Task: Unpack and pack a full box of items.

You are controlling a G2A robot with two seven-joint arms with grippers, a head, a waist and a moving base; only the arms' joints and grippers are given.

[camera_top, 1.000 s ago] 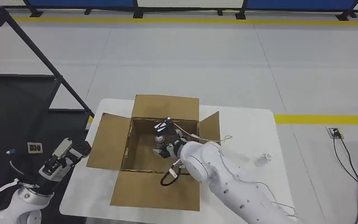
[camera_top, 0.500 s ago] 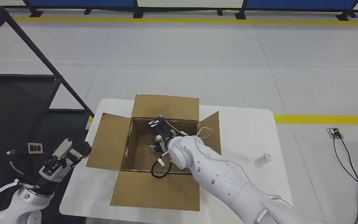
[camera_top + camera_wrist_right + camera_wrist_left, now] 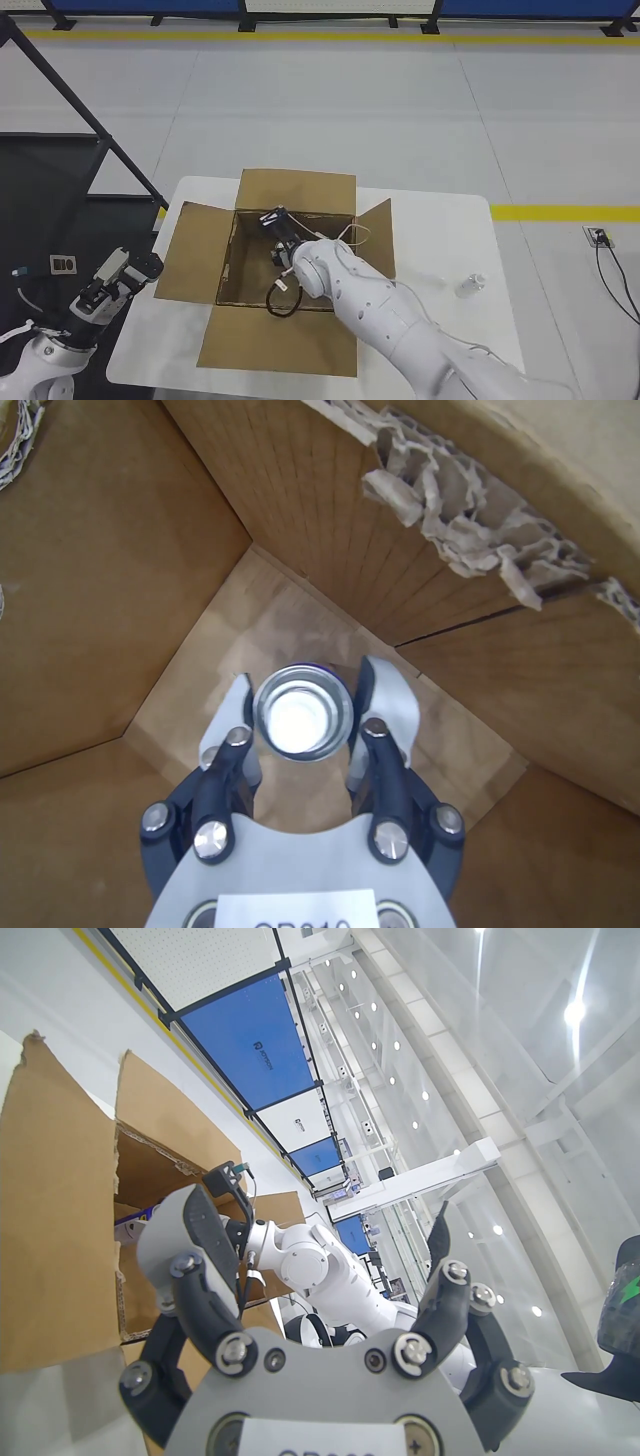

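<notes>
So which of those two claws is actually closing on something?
The right gripper, down inside the cardboard box, is closing around a metal can. The left gripper, beside the table, is open and empty.

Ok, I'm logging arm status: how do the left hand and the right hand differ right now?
The left hand is open and empty; the right hand is closing on a can. The left hand sits outside the box; the right hand is down inside it. Both are two-fingered.
</notes>
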